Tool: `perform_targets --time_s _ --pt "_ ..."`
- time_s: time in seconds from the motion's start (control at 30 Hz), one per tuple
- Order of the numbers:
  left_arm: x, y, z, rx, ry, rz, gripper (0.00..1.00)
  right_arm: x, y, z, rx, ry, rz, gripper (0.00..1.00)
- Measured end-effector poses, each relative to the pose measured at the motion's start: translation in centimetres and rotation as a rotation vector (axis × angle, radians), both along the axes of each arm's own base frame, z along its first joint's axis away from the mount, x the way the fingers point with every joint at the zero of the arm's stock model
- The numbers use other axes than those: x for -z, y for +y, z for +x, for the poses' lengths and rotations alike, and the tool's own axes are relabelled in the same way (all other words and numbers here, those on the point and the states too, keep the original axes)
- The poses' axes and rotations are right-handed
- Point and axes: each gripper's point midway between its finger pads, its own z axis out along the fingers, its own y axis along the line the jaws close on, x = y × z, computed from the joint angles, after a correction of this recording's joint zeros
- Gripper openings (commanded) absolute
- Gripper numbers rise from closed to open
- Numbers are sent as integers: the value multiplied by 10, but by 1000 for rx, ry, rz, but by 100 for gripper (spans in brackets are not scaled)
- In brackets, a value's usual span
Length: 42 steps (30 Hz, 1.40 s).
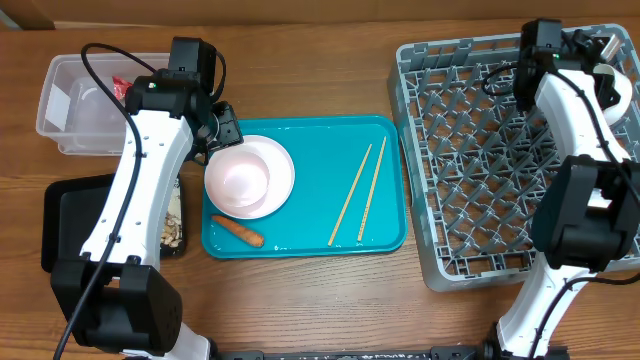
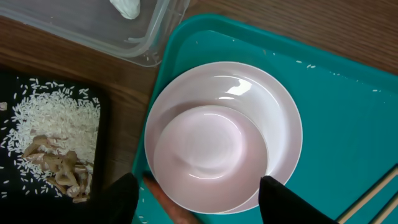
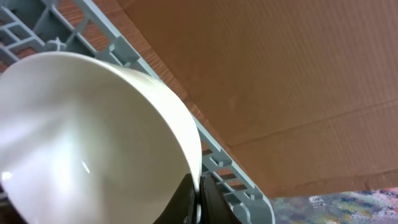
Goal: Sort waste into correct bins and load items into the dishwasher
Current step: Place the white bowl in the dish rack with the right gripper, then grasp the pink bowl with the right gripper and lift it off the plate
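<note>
A pale-pink bowl (image 1: 243, 178) sits in a white plate (image 1: 280, 165) on the teal tray (image 1: 385, 135). My left gripper (image 2: 202, 205) is open and hovers well above the tray, near the plate's far left edge. An orange carrot (image 1: 238, 231) lies on the tray beside the plate. Two wooden chopsticks (image 1: 360, 193) lie to the right. My right gripper (image 3: 198, 200) is shut on the rim of a white bowl (image 3: 87, 137) over the far right corner of the grey dish rack (image 1: 480, 160). The small white cup is out of view.
The clear tub (image 1: 60, 110) at the far left holds a red wrapper (image 1: 122, 86) and a white tissue wad (image 2: 127, 7). The black tray (image 1: 70, 225) in front of it holds nut-shell scraps (image 2: 59, 168) and rice grains. A cardboard wall (image 3: 298, 74) stands behind the rack.
</note>
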Motion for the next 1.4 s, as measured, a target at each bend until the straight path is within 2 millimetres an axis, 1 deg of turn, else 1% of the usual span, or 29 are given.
perform_targets --time_s 0.07,0.13,0.2,0.23,0.27,0.3,0.4,0.5,0.57,0.63,0.7,0.73,0.77,0.83,0.87,0.9,0.93,0.97,1.0,1.07,1.1,1.13,1.2,1.23,1.27,1.3,1.33,1.37,1.4 --pt "0 0 0 0 0 0 64 1 3 0 -5 4 8 4" --pt "0 0 0 1 0 1 65 3 8 -2 -7 10 21 9" --pt "0 0 0 4 0 1 64 14 21 -2 -29 25 88 21" --pt "0 0 0 4 0 2 65 23 28 -2 -46 40 141 26" --pt "0 0 0 4 1 2 65 38 40 -3 -69 71 219 36" --pt "0 0 0 4 0 1 65 46 49 -4 -83 87 270 42" --pt "0 0 0 4 0 1 65 66 71 -6 -116 116 417 45" --pt "0 0 -1 4 3 1 65 76 83 -8 -126 119 508 46" --pt "1 0 -3 4 12 3 66 74 89 -7 -138 100 550 56" --pt "1 0 -5 5 20 3 66 61 100 -5 -169 42 626 61" --pt "2 1 -7 5 29 5 66 30 116 3 -252 -57 715 64" --pt "2 1 -8 5 34 5 66 10 129 11 -325 -121 776 65" --pt "3 1 -11 7 46 7 66 -18 145 16 -418 -184 840 65" --pt "4 1 -13 7 57 8 65 -44 175 17 -559 -227 954 66" --pt "4 2 -16 7 68 9 65 -48 187 17 -605 -228 1003 66" --pt "5 2 -18 7 77 10 65 -50 205 17 -661 -214 1055 67" --pt "5 2 -21 7 88 11 65 -49 210 17 -678 -208 1069 69" --pt "5 3 -24 6 98 12 65 -48 228 17 -729 -184 1110 72" --pt "3 3 -26 6 99 12 65 -47 257 16 -805 -147 1158 72" --pt "-4 4 -32 2 94 12 66 -48 296 12 -904 -101 1196 73" --pt "-13 5 -37 -4 78 11 67 -49 328 6 -979 -62 1218 73" --pt "-24 6 -44 -10 59 11 67 -49 335 4 -994 -53 1224 73" --pt "-42 11 -55 -32 24 7 68 -49 375 -7 -1082 0 1244 73" --pt "-49 14 -61 -47 12 4 68 -48 387 -10 -1108 16 1248 73" --pt "-57 20 -69 -71 -1 3 68 -43 413 -17 -1162 55 1256 73" --pt "-67 30 -79 -114 -19 1 69 -38 429 -21 -1189 84 1264 73" --pt "-73 39 -86 -151 -26 2 69 -29 449 -28 -1217 127 1274 73" --pt "-73 50 -95 -196 -4 3 70 -17 477 -32 -1268 163 1280 73" --pt "-72 54 -98 -216 6 3 70 -11 486 -35 -1280 183 1283 73"
